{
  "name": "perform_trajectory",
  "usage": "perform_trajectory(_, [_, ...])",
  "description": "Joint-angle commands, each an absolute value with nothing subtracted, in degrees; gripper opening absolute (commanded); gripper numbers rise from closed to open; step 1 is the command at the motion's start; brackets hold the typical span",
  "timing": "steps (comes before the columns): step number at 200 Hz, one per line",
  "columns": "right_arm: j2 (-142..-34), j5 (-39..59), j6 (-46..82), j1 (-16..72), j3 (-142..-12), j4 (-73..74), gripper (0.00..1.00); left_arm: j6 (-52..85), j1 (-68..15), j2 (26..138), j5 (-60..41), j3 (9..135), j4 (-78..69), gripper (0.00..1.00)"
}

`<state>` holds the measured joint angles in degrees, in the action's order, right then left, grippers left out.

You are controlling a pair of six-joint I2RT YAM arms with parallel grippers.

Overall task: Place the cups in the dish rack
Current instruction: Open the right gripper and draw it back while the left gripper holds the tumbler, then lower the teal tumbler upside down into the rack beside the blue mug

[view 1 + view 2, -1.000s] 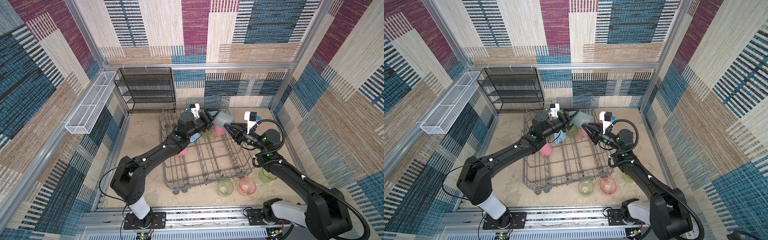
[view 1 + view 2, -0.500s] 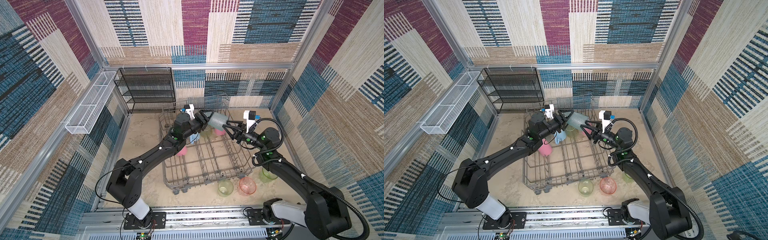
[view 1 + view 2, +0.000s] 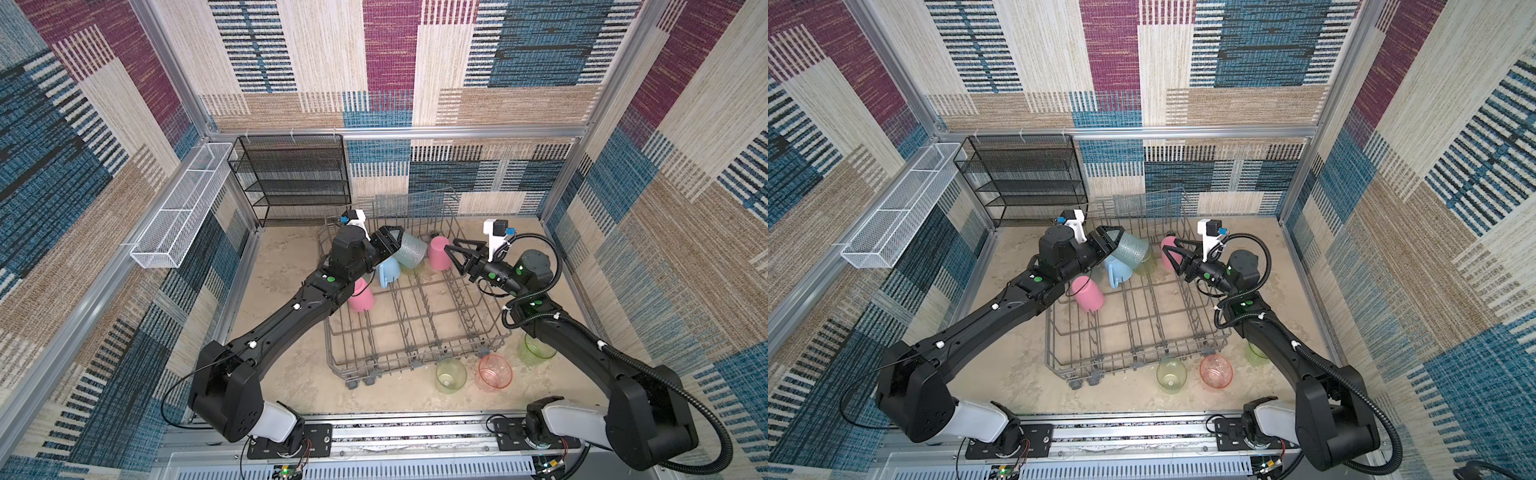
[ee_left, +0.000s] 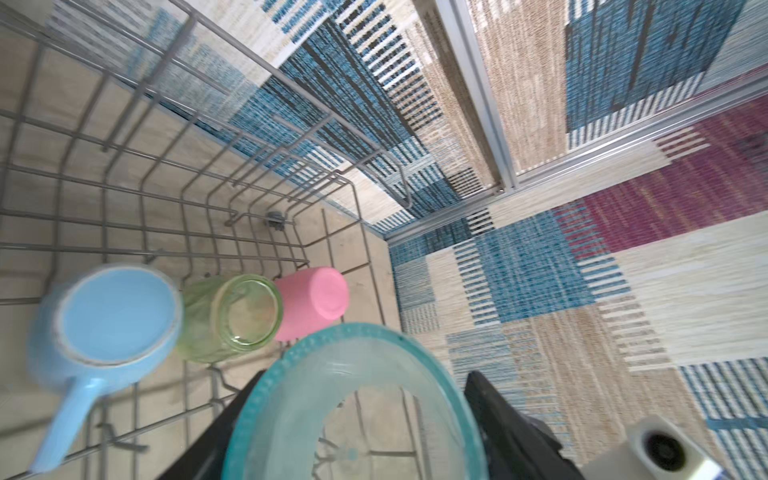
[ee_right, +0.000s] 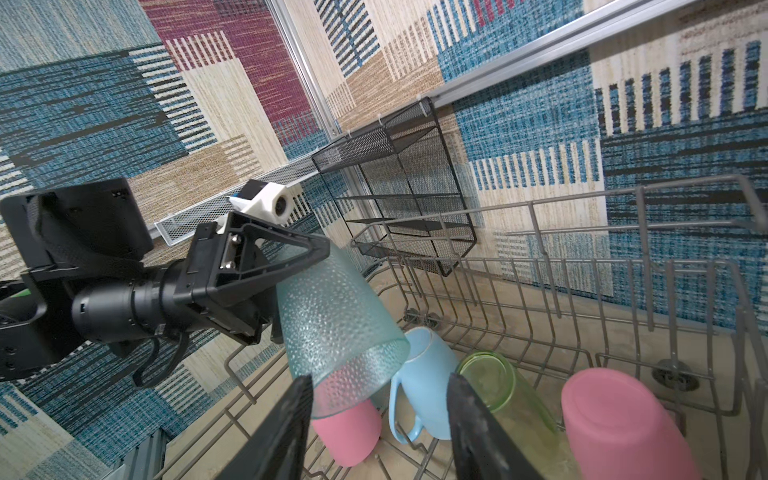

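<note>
The left claw (image 3: 397,241) is clamped on the closed, narrow end of the teal tumbler (image 3: 410,250), holding it in the air above the far left part of the dish rack (image 3: 395,357). The tumbler's long axis is tilted, not upright. It runs from the claw on the left, down and to the right, so the wide mouth faces downward and rightward into the rack, as the right wrist view shows (image 5: 332,328).

The right claw (image 3: 451,245) stands just right of that mouth with a gap between them. Its jaws are parted and hold nothing.

Under the held tumbler a light-blue mug (image 3: 388,270) sits base up in the rack, handle toward the near side. Beside it are a leaning yellow-green tumbler (image 4: 230,318) and an inverted pink tumbler (image 3: 438,253). A second pink tumbler (image 3: 360,295) lies tilted by the rack's left wall.

Three cups rest outside the rack on the worktop (image 3: 282,257) at near right: two yellow-green cups (image 3: 451,375) (image 3: 536,349) and a pink-orange cup (image 3: 494,372) between them.
</note>
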<state>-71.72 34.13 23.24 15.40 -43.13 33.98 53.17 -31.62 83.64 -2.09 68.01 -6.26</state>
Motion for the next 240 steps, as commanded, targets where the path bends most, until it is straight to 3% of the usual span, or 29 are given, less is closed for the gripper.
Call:
perform_trajectory(1, [-72.1, 30.0, 22.7, 15.4, -43.8, 32.5, 0.57, 42.8, -31.8, 82.2, 3.0, 68.4, -0.8, 0.7])
perform_trajectory(57, [-73.1, 20.2, 22.8, 15.5, -44.2, 27.7, 0.61, 31.1, -35.0, 79.7, 11.2, 68.1, 6.0, 0.7])
perform_trajectory(164, [-75.5, 21.3, 23.8, 15.4, -44.7, 27.9, 0.61, 19.0, -42.9, 84.6, 21.3, 66.8, 7.9, 0.69])
perform_trajectory(240, [-76.0, 22.0, 23.9, 15.5, -44.6, 28.3, 0.61, 17.1, -44.0, 87.8, 23.5, 64.1, 3.1, 0.68])
